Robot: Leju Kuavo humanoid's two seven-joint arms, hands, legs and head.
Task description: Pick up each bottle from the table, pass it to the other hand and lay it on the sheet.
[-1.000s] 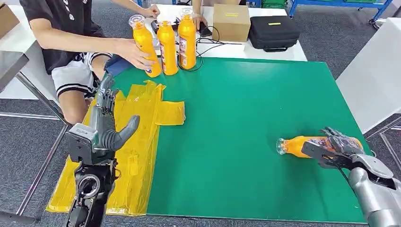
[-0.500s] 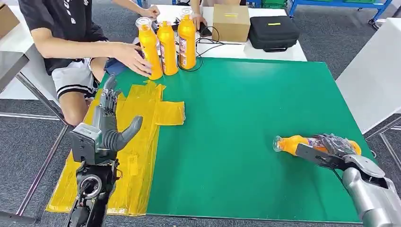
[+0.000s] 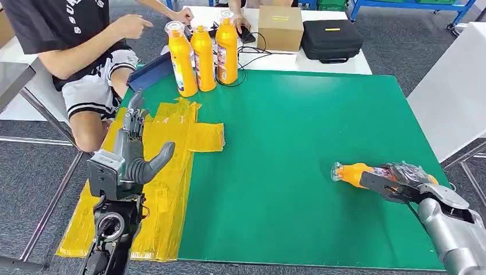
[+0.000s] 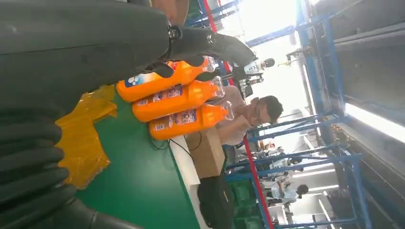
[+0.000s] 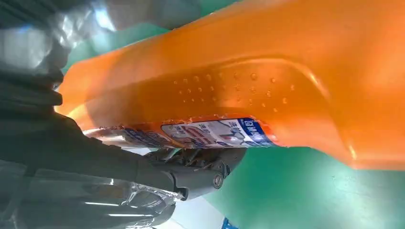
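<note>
Gone from the standing bottles is the person's hand (image 3: pixel 130 26), which a second ago rested on the leftmost one and is now raised clear of the table; the right hand (image 3: pixel 401 182) and its load have edged slightly toward the table's middle. That right hand grips an orange bottle (image 3: pixel 358 173) lying on its side near the right edge of the green table (image 3: pixel 309 149), cap pointing toward the centre; the right wrist view shows the fingers (image 5: pixel 200 171) wrapped under the bottle's label. Whether the bottle touches the surface or is just lifted cannot be told. Over the yellow sheet (image 3: pixel 166 172), which covers the table's left edge, the left hand (image 3: pixel 132 152) is held up empty, fingers stretched out and thumb spread apart. Three orange bottles (image 3: pixel 205 51) stand upright in a tight row at the far left corner, just beyond the sheet. Past the far edge lie a cardboard box (image 3: pixel 279 26) and a black case (image 3: pixel 332 39) on a white table (image 3: pixel 321 62).
</note>
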